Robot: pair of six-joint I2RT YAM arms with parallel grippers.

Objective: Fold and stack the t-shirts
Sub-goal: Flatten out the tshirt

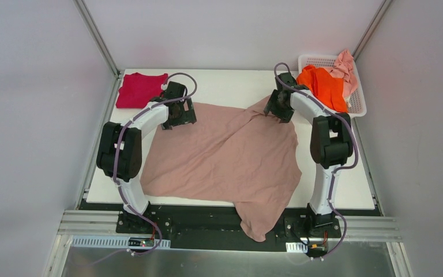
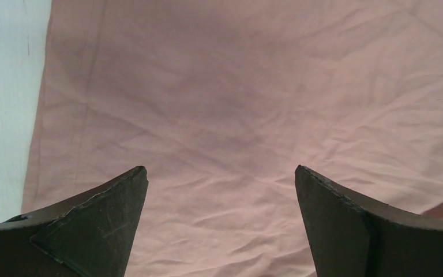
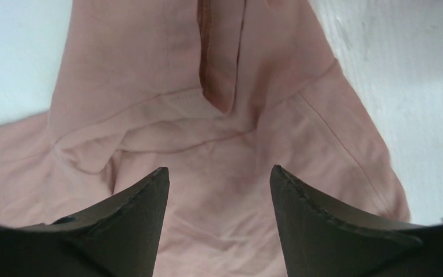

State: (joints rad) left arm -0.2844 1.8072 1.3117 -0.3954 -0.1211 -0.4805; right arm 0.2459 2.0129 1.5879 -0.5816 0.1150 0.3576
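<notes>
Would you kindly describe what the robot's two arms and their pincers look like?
Both the left arm and right arm have white links joined by bulky black joint housings, with a greyish-purple cable looping along each. The left pincer and right pincer each carry two dark, matte, wedge-shaped fingers tapering to blunt tips, edges slightly scuffed.

pink-beige t-shirt (image 1: 225, 150): soft cloth, matt, creased | tabletop (image 1: 231, 86): white, smooth, matt | basket (image 1: 317, 60): white plastic lattice | gripper fingers (image 2: 346, 231): black, matt, edges a little rough | front plate (image 1: 231, 262): brushed metal, dull shine
</notes>
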